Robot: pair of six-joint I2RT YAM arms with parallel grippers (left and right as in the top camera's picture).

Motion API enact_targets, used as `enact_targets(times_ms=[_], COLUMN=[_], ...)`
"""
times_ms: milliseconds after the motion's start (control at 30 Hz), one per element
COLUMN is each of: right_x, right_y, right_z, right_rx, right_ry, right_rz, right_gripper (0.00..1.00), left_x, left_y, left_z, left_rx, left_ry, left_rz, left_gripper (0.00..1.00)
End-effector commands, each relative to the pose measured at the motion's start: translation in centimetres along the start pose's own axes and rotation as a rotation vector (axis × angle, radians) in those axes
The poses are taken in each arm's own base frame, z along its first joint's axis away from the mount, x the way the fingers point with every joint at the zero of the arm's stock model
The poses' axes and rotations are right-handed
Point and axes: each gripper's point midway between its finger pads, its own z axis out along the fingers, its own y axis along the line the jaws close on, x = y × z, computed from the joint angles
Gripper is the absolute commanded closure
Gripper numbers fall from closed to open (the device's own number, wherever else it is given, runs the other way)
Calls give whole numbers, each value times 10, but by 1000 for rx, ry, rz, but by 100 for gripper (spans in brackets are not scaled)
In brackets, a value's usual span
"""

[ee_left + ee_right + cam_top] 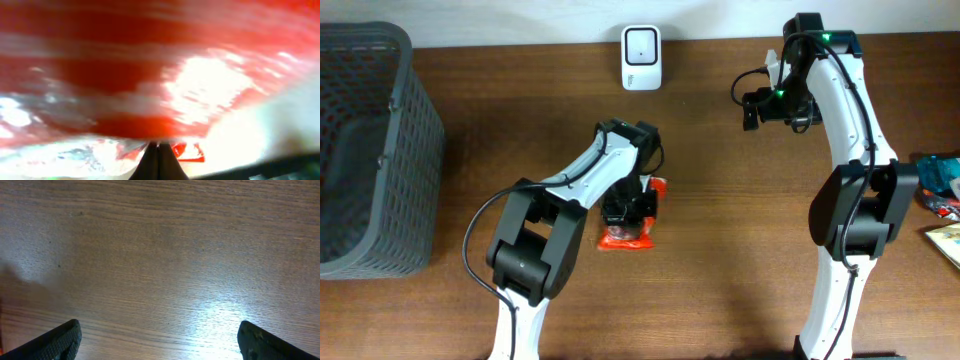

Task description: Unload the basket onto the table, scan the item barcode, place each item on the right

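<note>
1 brown wooden table (720, 300), red packet (623, 240).

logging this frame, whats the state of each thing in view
left gripper, shut on the red packet
red packet, on the table, pinched from above
right gripper, open, holding nothing, over bare wood
scanner, standing at the far edge, nothing before it
basket, upright, open top
packages, lying at the right edge, untouched
</note>
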Motion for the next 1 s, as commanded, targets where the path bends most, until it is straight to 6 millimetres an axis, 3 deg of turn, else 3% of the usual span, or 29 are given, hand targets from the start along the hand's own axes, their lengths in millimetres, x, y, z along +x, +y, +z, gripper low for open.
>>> enact_targets(times_ms=[0,67,133,167,300,433,500,633,700,833,933,967], right_x=[-1,-1,-1,-1,-1,-1,-1,-1,-1,-1,-1,-1], right_y=[-1,-1,0,-1,-1,-1,-1,-1,-1,-1,-1,0], right_z=[-14,-14,-14,-14,-14,-14,-14,-14,-14,-14,-14,-14], right_rx=[14,14,14,14,14,14,14,14,14,14,14,14], right_ry=[-29,-29,-29,-29,-29,-29,-29,-29,-29,-29,-29,-29], right_rz=[-6,-6,-6,-6,-6,-6,-6,-6,-6,-6,-6,-6], right_gripper=[1,1,1,1,1,1,1,1,1,1,1,1], left_x=[-10,-26,-39,-37,-23,-31,-44,-89,-116,-117,-102,-97], left_y=[-44,-36,-1,10,23,15,10,-9,-23,-30,-19,-3], left_z=[-41,-67,-80,-77,-45,-16,-16,-29,-44,-66,-138,-166], left_rx=[194,152,21,-20,-105,-52,-25,63,125,118,85,44], left_ry=[-69,-163,-214,-199,-135,-149,-202,-385,-507,-535,-598,-638], left_rz=[202,199,49,-4,-68,-57,-105,-105,-85,-10,-15,-53], left_gripper=[100,100,100,100,100,100,100,100,100,100,97,65])
